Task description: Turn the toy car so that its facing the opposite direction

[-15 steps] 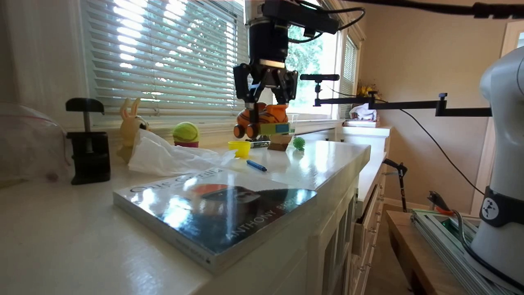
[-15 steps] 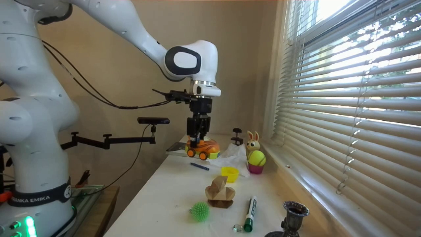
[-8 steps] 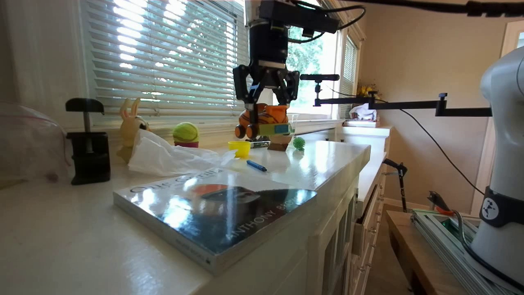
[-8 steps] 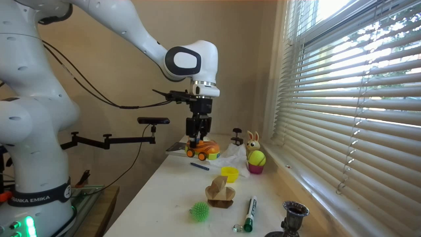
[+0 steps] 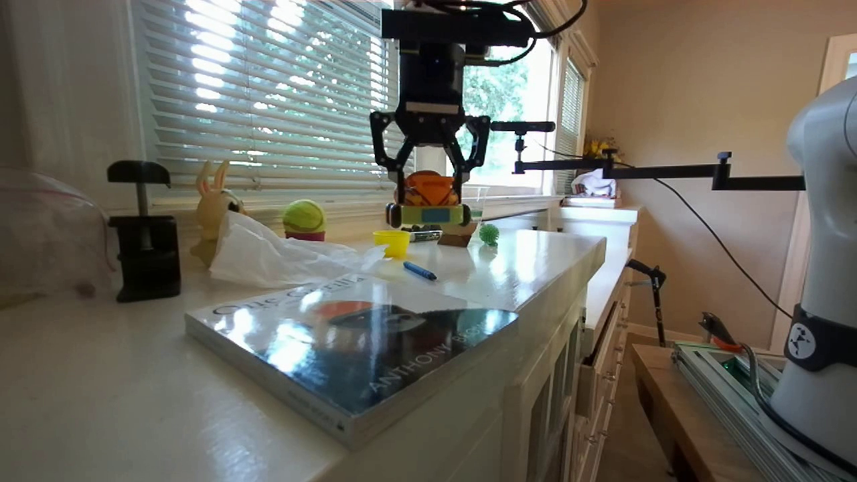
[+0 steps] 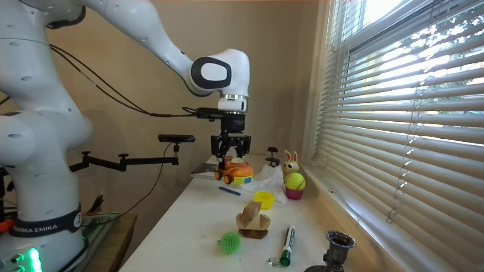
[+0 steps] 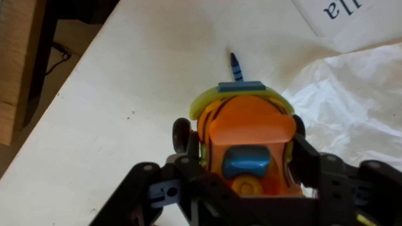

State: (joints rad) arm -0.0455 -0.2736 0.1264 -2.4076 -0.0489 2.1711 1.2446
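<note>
The toy car is orange with dark stripes, a green-yellow base and a blue panel at one end. It hangs above the white counter. My gripper points down with its fingers on both sides of the car, closed on it. In an exterior view the blue-panel end faces the camera squarely. The car also shows in an exterior view, with two orange wheels at its side and the gripper over it. In the wrist view the car sits between the dark fingers; its near end is hidden by the gripper.
A book lies near the counter edge. A dark blue crayon lies under the car. Crumpled white wrap, a yellow cup, a rabbit toy and a ball stand window-side. A paper figure stands further along.
My gripper has turned about the vertical with the car in it. The car has swung from an angled side view to its blue-panel end facing an exterior camera. It stays raised.
</note>
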